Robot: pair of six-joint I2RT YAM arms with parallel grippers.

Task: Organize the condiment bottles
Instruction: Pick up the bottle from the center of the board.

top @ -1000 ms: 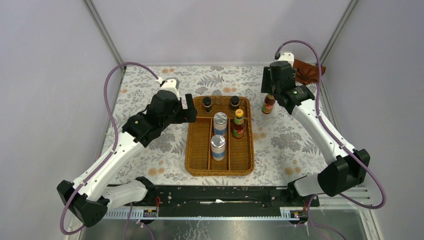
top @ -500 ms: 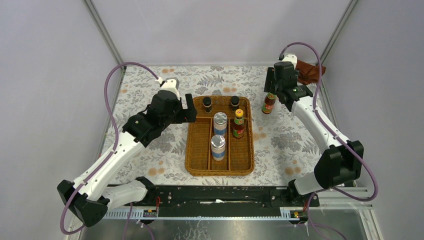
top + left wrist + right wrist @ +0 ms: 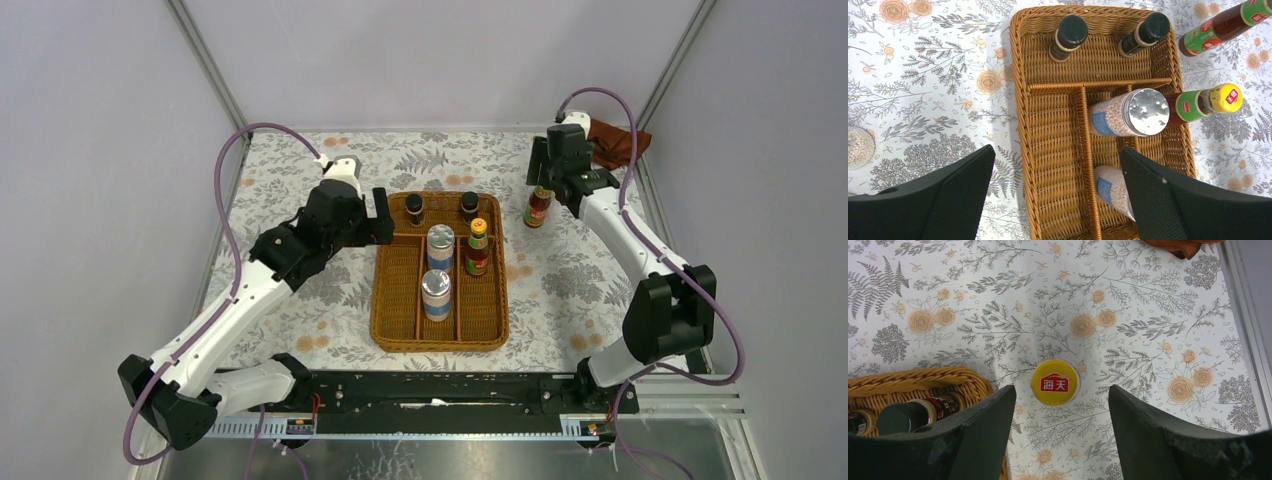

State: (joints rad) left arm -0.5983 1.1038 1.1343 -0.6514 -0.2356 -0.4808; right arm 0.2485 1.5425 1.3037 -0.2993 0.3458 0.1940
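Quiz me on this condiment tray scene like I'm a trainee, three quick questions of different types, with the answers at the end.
1. True or false: the right gripper is shut on the yellow cap of the sauce bottle outside the tray.
2. Which lane of the wicker tray holds the two silver-lidded shakers? A left, B middle, C right.
3. How many bottles stand inside the tray?

Key: 1 false, its jaws stand open either side of the cap; 2 B; 3 three.
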